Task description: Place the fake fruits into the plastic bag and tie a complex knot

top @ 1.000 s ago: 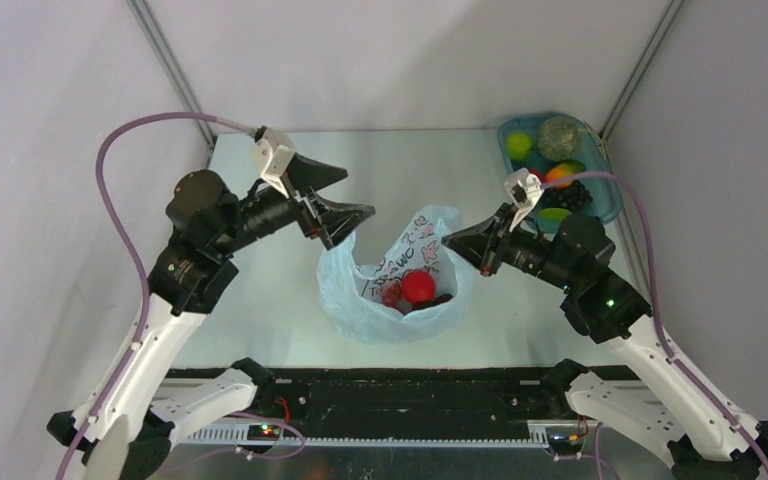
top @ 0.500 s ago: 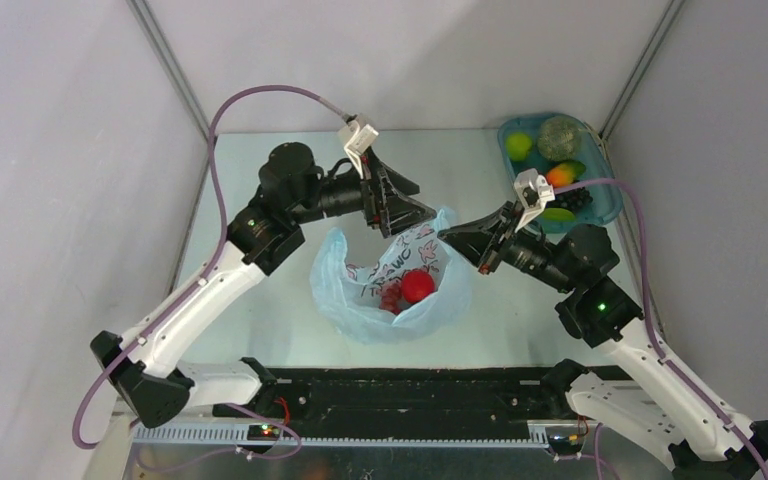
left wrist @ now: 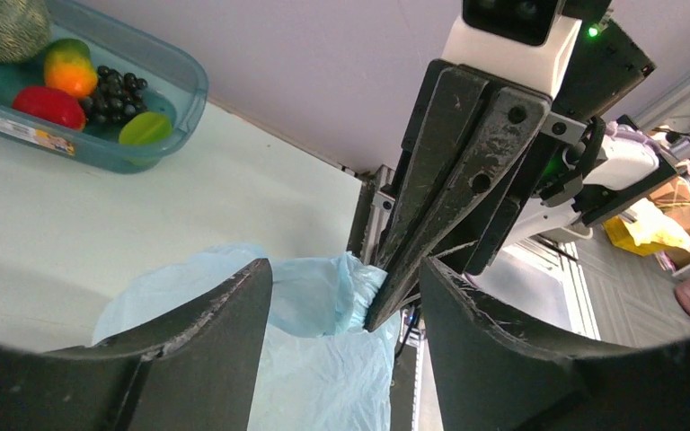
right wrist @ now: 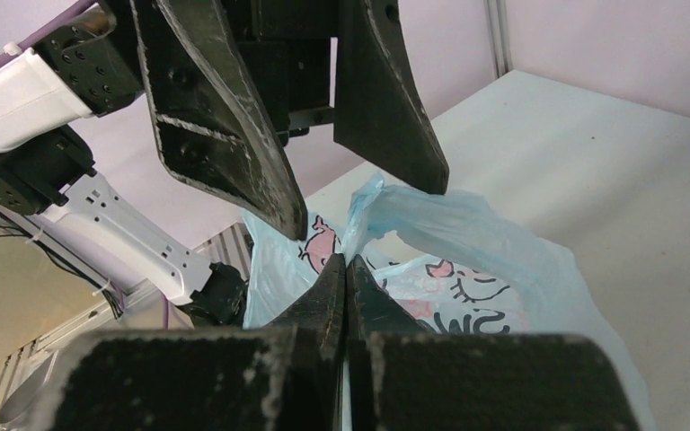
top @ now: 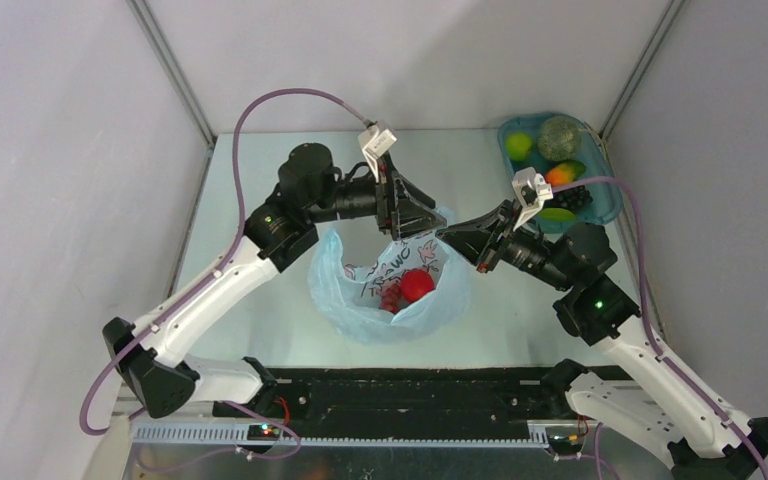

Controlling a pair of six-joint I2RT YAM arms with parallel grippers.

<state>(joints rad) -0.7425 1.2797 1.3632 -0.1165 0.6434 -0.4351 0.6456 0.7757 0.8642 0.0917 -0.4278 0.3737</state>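
Observation:
The light-blue plastic bag [top: 360, 300] stands open at mid-table, with a red fruit [top: 419, 285] and smaller dark red ones inside. My right gripper [top: 445, 238] is shut on a bunched strip of the bag's far rim [right wrist: 364, 202], its fingertips [right wrist: 346, 267] pressed together. My left gripper [top: 424, 222] is open, its two fingers [left wrist: 207, 341] straddling that same strip [left wrist: 323, 296] just beside the right gripper's tips. No knot shows. More fruits lie in the teal tray: lime green [top: 519, 145], orange [top: 560, 174] and grapes [top: 572, 197].
The teal tray [top: 610, 200] sits at the back right corner, and at the upper left in the left wrist view [left wrist: 189, 85]. A rough grey-green ball [top: 560, 134] lies in it. Grey walls enclose the table on three sides.
My left arm has swung right from the bag's left side to its far rim, jaws still open. The right gripper has kept its hold and barely moved.

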